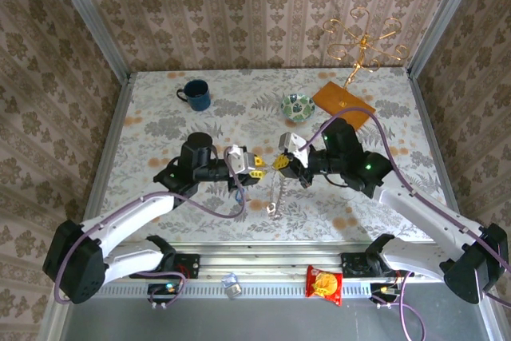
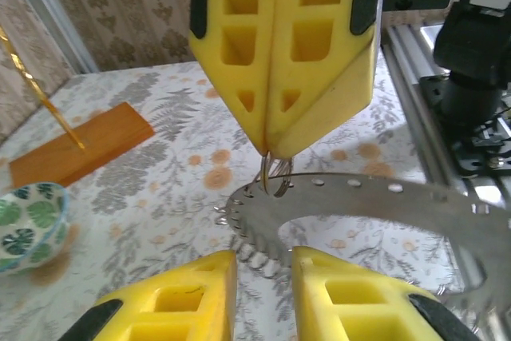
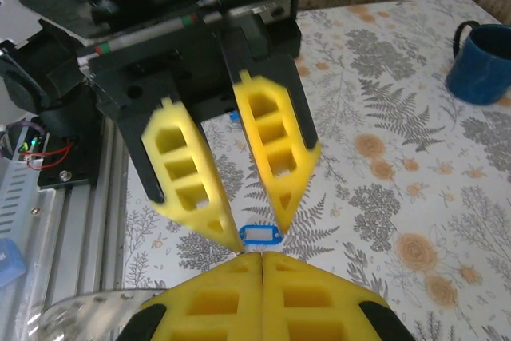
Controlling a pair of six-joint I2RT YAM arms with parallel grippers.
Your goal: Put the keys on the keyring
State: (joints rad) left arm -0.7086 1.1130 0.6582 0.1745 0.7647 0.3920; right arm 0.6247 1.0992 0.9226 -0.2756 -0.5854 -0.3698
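Right gripper (image 2: 273,148) is clenched, pinching the keyring (image 2: 367,197) by a small wire loop at its rim. Left gripper (image 2: 263,263) meets it tip to tip, jaws apart. A blue key (image 3: 259,234) lies crosswise between those tips, apparently ungripped.

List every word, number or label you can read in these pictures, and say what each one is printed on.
No text can be read.
On the red snack packet the print is too small to read.
On the blue key head the pale centre shows no writing.
On the blue mug no lettering can be seen.
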